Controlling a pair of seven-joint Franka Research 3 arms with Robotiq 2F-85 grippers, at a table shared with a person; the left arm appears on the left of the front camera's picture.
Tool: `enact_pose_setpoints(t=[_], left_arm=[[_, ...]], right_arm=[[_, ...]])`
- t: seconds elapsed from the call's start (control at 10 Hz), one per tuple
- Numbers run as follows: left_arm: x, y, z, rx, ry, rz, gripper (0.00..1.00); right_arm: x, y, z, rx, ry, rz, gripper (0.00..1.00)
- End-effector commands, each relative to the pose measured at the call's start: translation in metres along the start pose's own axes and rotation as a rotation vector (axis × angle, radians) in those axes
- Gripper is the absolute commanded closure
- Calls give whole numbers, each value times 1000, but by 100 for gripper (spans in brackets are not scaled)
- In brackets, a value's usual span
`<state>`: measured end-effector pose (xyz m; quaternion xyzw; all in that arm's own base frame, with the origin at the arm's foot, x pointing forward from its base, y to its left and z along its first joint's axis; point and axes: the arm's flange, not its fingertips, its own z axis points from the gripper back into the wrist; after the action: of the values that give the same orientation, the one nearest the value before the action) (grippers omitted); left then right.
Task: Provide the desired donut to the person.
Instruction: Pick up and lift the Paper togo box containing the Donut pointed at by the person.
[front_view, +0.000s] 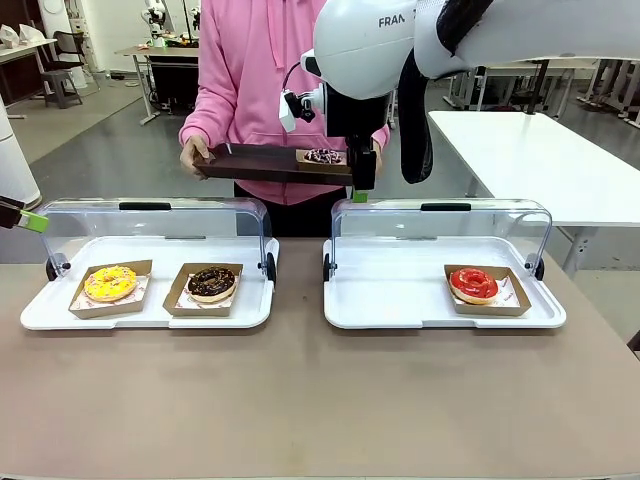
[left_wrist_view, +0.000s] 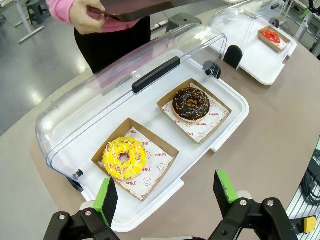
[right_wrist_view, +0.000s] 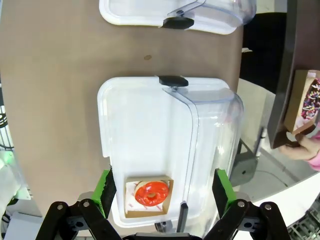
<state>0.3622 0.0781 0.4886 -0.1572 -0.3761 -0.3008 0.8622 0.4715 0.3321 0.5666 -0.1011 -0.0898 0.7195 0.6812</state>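
Sprinkled donut (front_view: 323, 156) rests on the dark tray (front_view: 250, 163), which the person (front_view: 245, 70) holds level to receive it. Right gripper (right_wrist_view: 164, 185), near the tray's donut end, hangs released and empty, so delivery is apparently done. Left gripper (left_wrist_view: 165, 192), well left of the tray, is spread wide and idle.

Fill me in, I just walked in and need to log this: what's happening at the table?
The person holds a dark tray with a sprinkled donut on it. Both grippers are open and empty: the right gripper hangs over the right case with the red donut, the left gripper to the left of the case with the yellow donut and chocolate donut.
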Motion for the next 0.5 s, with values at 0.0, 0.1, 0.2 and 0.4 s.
enact_pose_setpoints(t=[0.0,0.1,0.2,0.4], left_arm=[[-1,1,-1,-11,-12,3,0],[-1,1,-1,-11,-12,3,0],[-1,1,-1,-11,-12,3,0],[-1,1,-1,-11,-12,3,0]], right_arm=[[-4,5,-5,-21,2,6,0],[-4,5,-5,-21,2,6,0],[-4,5,-5,-21,2,6,0],[-17,6,17,-11,-73,-41,0]])
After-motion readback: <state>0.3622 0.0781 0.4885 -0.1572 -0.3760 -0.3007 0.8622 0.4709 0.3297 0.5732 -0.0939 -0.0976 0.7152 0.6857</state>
